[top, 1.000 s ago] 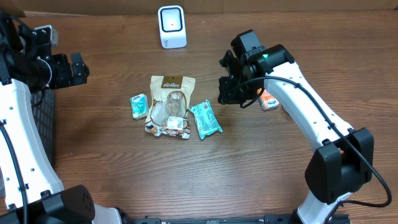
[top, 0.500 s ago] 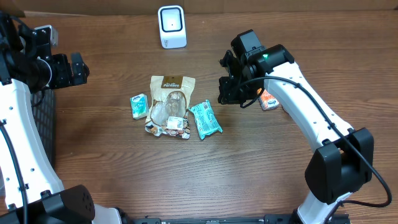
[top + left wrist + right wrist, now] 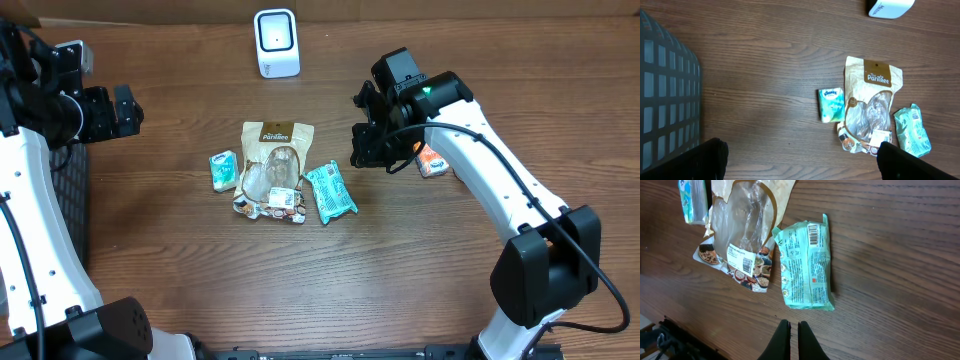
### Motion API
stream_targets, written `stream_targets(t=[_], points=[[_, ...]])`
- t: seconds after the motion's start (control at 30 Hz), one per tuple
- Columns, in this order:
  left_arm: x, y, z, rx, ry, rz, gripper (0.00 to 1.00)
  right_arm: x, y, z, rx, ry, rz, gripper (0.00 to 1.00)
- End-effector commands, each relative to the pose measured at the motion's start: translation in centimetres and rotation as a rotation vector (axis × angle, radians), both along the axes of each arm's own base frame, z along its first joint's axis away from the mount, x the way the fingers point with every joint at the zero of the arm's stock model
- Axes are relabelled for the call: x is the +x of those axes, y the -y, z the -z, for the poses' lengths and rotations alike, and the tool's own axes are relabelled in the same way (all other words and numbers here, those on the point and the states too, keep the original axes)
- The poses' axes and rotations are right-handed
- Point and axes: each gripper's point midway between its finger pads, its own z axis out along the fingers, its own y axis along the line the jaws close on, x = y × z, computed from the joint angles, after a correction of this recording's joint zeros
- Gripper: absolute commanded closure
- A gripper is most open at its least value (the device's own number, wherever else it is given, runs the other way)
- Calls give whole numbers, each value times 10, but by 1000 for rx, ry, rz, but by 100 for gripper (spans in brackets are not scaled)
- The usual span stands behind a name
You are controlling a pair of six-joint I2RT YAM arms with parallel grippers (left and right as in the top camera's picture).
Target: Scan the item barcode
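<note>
Right gripper [image 3: 794, 339], pinched together and empty, hangs above the table [image 3: 890, 280] with a green packet [image 3: 806, 262] at its twelve o'clock; left gripper [image 3: 801, 152] gapes wide, empty.

Scanner [image 3: 888, 7] running off the left wrist view's top edge, basket [image 3: 665, 105] being cropped at its left, orange packet [image 3: 434, 165] partly hiding behind the right arm [image 3: 485, 165].
</note>
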Motion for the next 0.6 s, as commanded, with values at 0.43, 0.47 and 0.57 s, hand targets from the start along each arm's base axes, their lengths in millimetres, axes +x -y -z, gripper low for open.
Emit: stream_targets(t=[0.43,0.47,0.57], points=[[2,3,-2,6,8,22,0,17,0,-29,20,112,20,51],[2,3,-2,6,8,22,1,20,2,-31,2,125,37,46],[2,3,-2,6,8,22,0,26,7,-36,-26,153,50,35]])
